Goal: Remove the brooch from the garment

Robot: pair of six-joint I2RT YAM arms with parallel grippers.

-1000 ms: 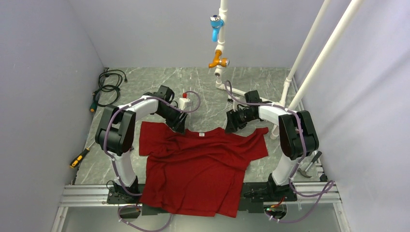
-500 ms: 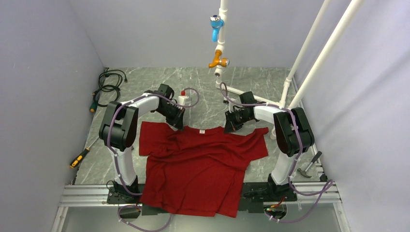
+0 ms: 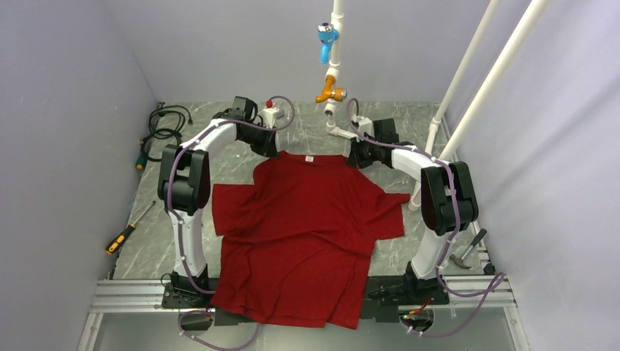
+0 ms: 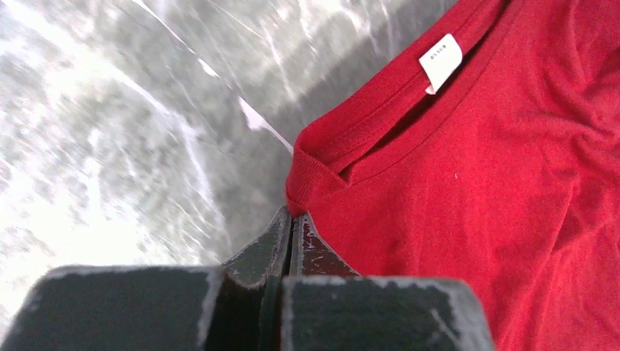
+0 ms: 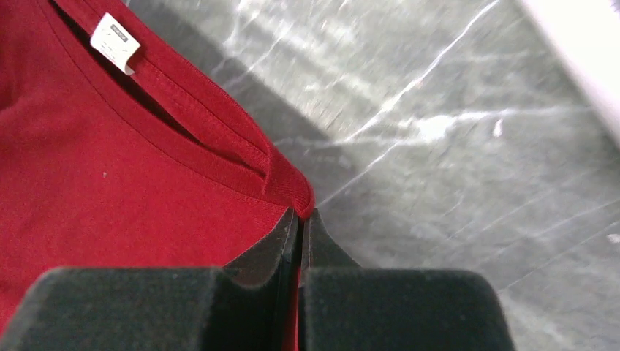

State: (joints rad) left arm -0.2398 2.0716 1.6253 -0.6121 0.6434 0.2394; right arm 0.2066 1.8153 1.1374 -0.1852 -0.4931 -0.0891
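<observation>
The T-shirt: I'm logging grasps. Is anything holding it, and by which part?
Both. The left gripper and the right gripper are each shut on the T-shirt at the shoulder, beside the collar.

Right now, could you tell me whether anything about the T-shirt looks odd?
No: no brooch shows anywhere on the red T-shirt, though the left tool and right tool each pinch its shoulder edge beside the collar.

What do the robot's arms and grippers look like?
The left arm and right arm are white tubes with chunky black joints, and a thin purplish cable runs along each. The left gripper and right gripper have flat black fingers, scuffed pale at the edges.
</observation>
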